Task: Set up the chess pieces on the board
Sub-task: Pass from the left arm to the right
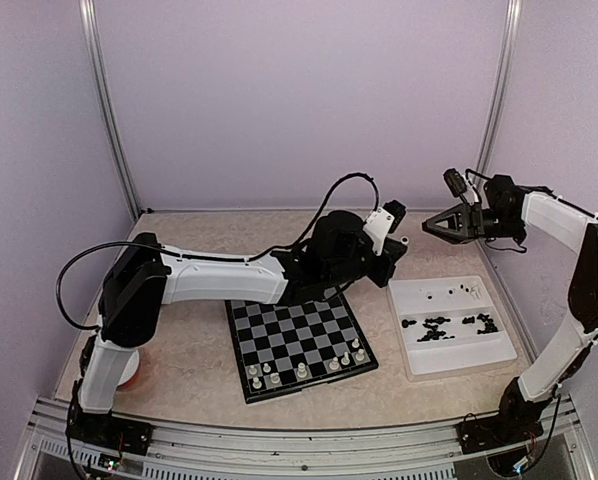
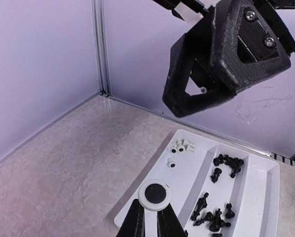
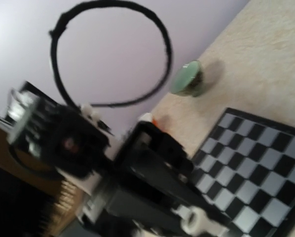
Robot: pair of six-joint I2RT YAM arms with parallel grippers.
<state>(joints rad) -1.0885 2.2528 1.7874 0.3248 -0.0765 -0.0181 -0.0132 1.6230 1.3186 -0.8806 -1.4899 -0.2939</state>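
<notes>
The beige marbled tabletop [image 1: 184,355] carries the board [image 1: 294,335] near its centre, with a white tray [image 1: 459,356] just to the right.

Left tool [image 2: 151,213] pinches a white chess piece [image 2: 155,195]; right tool [image 1: 429,227] held high, jaws unclear.

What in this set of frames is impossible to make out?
Right claw: open or shut unclear; small in the top view, own view blurred.
Board: far squares hidden under the left arm, top view.
White piece in the left claw: only its round base shows, left wrist view; type unknown.
Black pieces in the tray: too small to identify, top view.
</notes>
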